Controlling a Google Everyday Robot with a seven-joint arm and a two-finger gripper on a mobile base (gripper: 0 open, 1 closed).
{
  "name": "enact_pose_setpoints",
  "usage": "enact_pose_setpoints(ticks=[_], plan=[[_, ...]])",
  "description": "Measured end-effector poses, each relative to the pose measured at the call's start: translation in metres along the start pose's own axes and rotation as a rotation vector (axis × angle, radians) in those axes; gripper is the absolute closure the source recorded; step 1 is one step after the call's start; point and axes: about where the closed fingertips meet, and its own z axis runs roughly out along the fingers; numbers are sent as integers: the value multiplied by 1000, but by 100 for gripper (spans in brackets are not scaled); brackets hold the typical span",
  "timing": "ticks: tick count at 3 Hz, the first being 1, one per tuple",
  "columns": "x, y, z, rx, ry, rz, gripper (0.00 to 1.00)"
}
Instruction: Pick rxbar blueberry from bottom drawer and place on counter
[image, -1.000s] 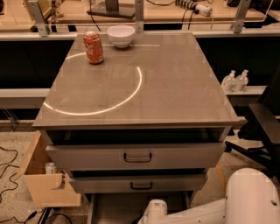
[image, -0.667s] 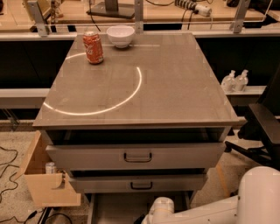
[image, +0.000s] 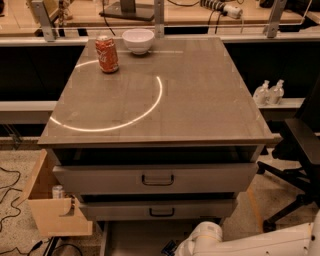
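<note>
The counter (image: 200, 100) is the glossy grey-brown top with a white arc of light across it. Below the two closed drawer fronts, the bottom drawer (image: 132, 236) is pulled out and part of its plain grey floor shows. My white arm (image: 205, 239) reaches in from the lower right over this drawer. The packet at the gripper (image: 170, 248) appears only as a small dark shape at the frame's bottom edge, over the drawer. The rxbar blueberry is held in my closed gripper.
A red soda can (image: 107, 54) and a white bowl (image: 138, 40) stand at the counter's far left. A wooden box (image: 50, 212) sits on the floor to the left. A black office chair (image: 300, 150) and two bottles (image: 269, 92) are to the right.
The arm has shifted to the right and sunk lower in the frame, its end staying over the open bottom drawer. The can and the bowl have not moved.
</note>
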Motion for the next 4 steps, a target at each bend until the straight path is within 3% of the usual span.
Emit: enact_pose_setpoints(ticks=[2, 3, 4], plan=[[-8, 9, -75, -51, -79, -60, 100], [-9, 11, -74, -55, -79, -65, 100], [-14, 27, -91, -66, -92, -107, 100]])
